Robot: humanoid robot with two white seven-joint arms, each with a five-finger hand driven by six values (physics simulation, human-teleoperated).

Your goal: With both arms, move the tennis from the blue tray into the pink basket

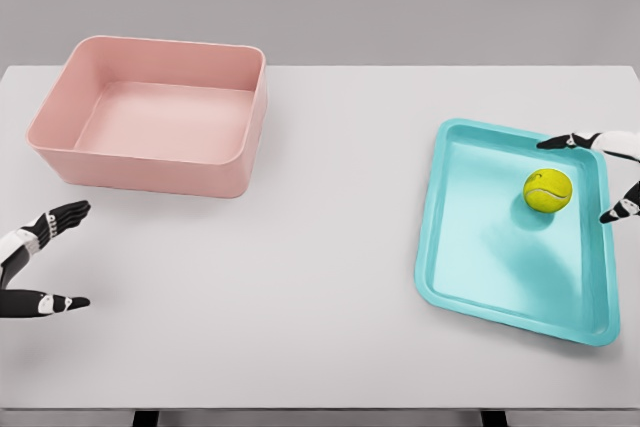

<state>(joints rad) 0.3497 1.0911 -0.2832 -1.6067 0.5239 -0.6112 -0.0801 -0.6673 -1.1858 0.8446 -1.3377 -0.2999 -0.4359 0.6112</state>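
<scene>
A yellow-green tennis ball (548, 190) lies in the upper right part of the blue tray (480, 257) on the right side of the white table. My right hand (600, 177) reaches in from the right edge, its fingers spread on either side of the ball's right flank without touching it. The pink basket (150, 162) stands at the far left with nothing inside. My left hand (55, 257) hovers at the lower left edge, fingers and thumb apart, holding nothing.
The white table (320, 247) ends at a front edge along the bottom of the view. A grey wall lies behind it.
</scene>
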